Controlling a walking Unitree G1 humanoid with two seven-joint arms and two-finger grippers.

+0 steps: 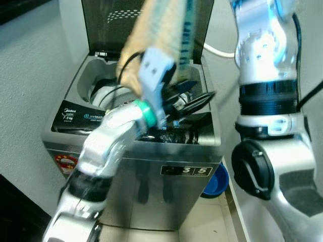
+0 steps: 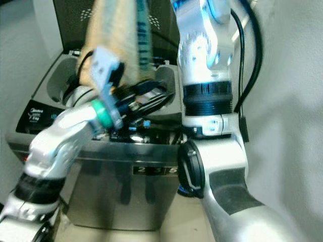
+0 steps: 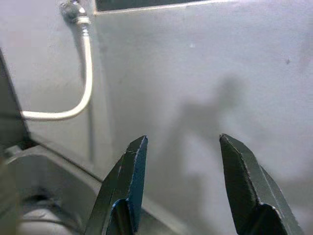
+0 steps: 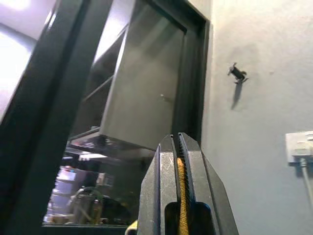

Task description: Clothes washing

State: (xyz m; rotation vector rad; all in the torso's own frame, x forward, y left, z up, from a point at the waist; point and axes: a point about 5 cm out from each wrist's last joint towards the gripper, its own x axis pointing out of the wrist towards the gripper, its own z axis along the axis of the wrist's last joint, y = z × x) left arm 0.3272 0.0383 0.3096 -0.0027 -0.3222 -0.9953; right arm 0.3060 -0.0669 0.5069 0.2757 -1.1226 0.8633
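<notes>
Right arm (image 1: 272, 151) fills the near right of the head views, silver links and black joint rising up out of the top edge. Right gripper (image 4: 179, 147): in its wrist view the two black fingers are pressed together, pinching a thin strip of yellow-tan fabric between them; beyond the tips, a dark window frame, a grey wall and a white wall socket (image 4: 299, 146). Tan cloth (image 1: 164, 35) with a teal patterned stripe hangs from the top of the head views, draping down over the open top-load washing machine (image 1: 151, 171). Whether that strip is this same cloth cannot be confirmed, though colour matches.

Left arm reaches up from lower left, wrist with a green ring, over the washer's front rim. Left gripper (image 3: 183, 166): fingers spread well apart, nothing between them, pointing at the bare grey wall with a white hose (image 3: 83, 88) curving beyond. The cloth's lower end hangs just beside the left wrist; touching or not, cannot tell.

Washer lid (image 1: 111, 20) stands raised behind the cloth. Blue basin (image 1: 217, 181) sits on the floor beside the washer.
</notes>
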